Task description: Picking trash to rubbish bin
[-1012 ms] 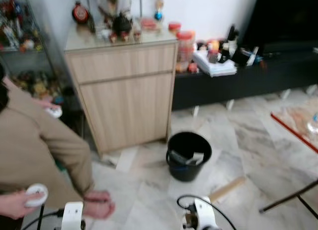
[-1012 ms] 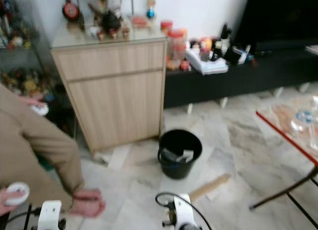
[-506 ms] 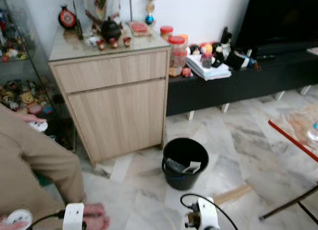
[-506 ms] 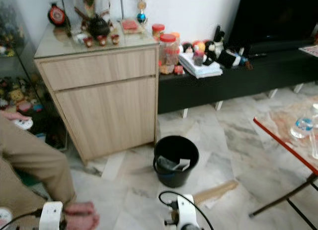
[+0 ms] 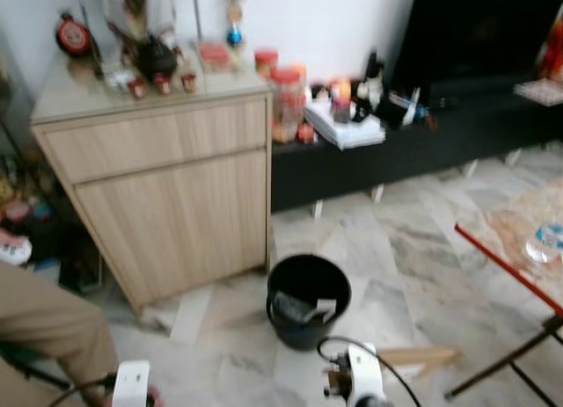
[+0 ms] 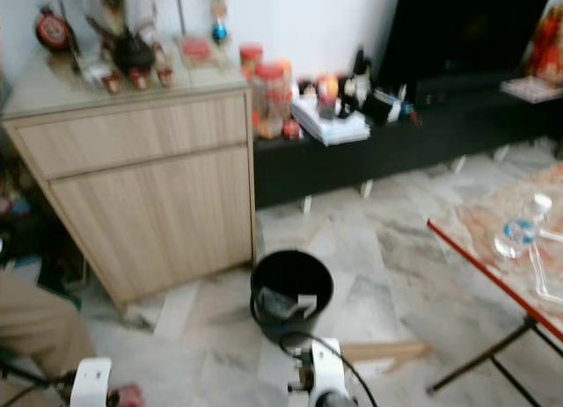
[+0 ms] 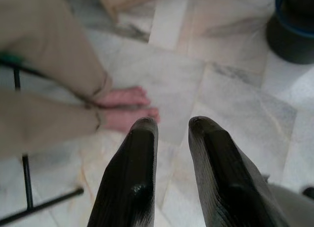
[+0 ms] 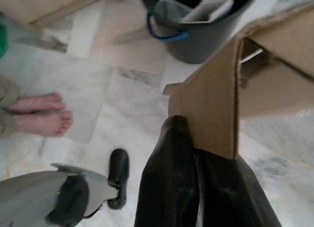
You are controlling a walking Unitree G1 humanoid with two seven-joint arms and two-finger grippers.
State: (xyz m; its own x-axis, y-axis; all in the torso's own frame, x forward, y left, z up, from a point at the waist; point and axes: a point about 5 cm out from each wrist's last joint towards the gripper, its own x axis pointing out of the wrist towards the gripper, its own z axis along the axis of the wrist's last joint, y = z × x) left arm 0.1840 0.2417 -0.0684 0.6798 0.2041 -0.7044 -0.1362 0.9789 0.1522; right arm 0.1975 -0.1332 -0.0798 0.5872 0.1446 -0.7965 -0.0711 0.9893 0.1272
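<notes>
Nearest the robot, the right gripper [image 8: 196, 153] pinches the edge of a flat brown cardboard piece [image 8: 216, 99], while the left gripper [image 7: 169, 138], fingers a narrow gap apart and empty, hangs over pale marble floor [image 7: 196, 85] by a seated person's bare feet [image 7: 128, 109]. Ahead at 12 o'clock, the round black plastic bin [image 5: 308, 300], already holding scraps, has slid closer and leftward as the camera swung right. Judged so, the cardboard is nearly in dropping range; beyond stands a light wooden cabinet [image 5: 167, 196] at 11 o'clock.
</notes>
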